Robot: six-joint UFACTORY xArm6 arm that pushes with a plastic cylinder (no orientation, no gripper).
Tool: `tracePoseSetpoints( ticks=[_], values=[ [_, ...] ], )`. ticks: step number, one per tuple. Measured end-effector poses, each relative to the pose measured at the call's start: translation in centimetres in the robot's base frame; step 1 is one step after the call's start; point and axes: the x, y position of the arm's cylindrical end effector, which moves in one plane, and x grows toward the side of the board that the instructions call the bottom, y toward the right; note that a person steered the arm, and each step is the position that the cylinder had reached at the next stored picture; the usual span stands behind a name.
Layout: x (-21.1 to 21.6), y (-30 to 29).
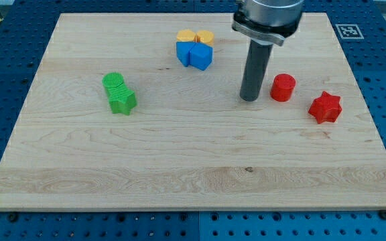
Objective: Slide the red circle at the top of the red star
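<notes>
The red circle (pixel 283 88) is a short red cylinder on the wooden board at the view's right. The red star (pixel 325 107) lies just to its lower right, a small gap apart. My tip (pixel 249 98) rests on the board just left of the red circle, a small gap away, not touching it. The dark rod rises from the tip to the arm's metal mount at the view's top.
A blue cube (pixel 200 56) and another blue block (pixel 185 52) sit at top centre, touching two orange-yellow blocks (pixel 196 37) behind them. A green cylinder (pixel 113 83) and a green star (pixel 122 100) touch at the left. The board's right edge (pixel 374 120) is near the star.
</notes>
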Motion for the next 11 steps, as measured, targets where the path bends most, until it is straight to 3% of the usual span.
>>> tracePoseSetpoints(
  ticks=[1, 2, 5, 7, 11],
  values=[
    [-2.5, 0.5],
    [-2.4, 5.0],
    [-1.0, 1.3],
    [0.1, 5.6],
    [0.1, 8.4]
  ],
)
